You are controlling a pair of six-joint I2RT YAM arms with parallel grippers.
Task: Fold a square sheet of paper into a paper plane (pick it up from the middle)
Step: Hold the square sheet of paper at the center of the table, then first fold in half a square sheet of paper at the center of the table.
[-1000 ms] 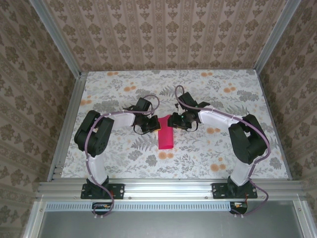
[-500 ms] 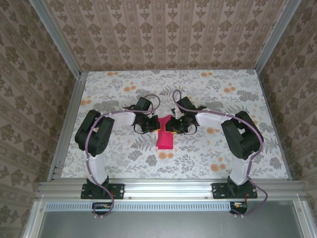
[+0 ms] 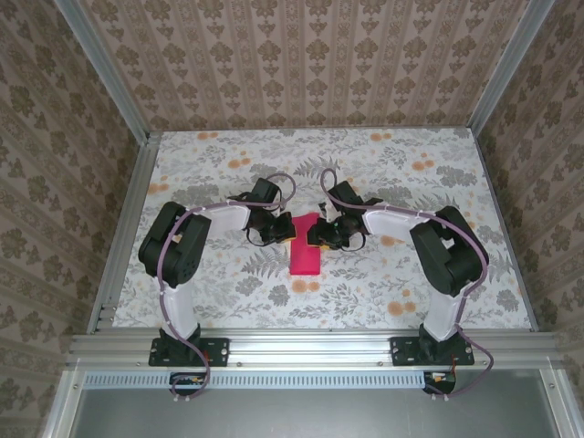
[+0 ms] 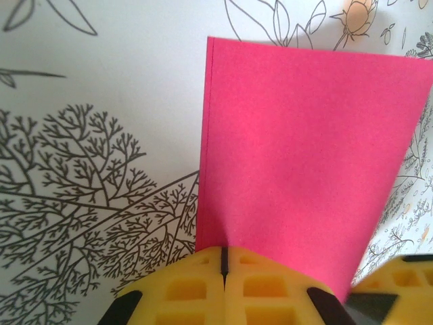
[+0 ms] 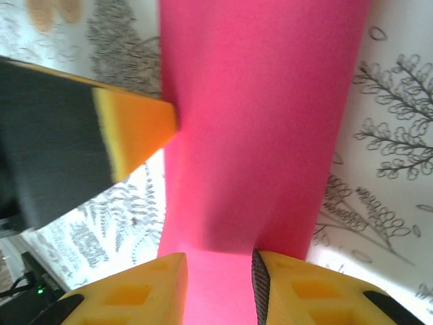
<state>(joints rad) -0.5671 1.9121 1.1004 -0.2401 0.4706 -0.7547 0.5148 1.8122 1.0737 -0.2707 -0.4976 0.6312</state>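
At mid-worktop [image 3: 383,283] your folded sheet of paper [image 3: 304,254] lies flat. Left fingers [image 4: 183,288] pressed together at its edge. Right fingers [image 5: 135,294] a narrow gap apart over it; can't tell if either grips.

Place: a robot test cell in a lab, dressed up to look homely.
Frame: a bare aluminium frame [image 3: 301,345] of posts and rails boxes in my workspace.
Walls: wallpaper panels [image 3: 310,64] in a damask print, set between the posts.
Desk: the desk [image 3: 392,151] carries a flowered tablecloth [image 3: 365,292].
Robots: my left arm [image 3: 173,251] and right arm [image 3: 447,255] are bolted to the front rail.
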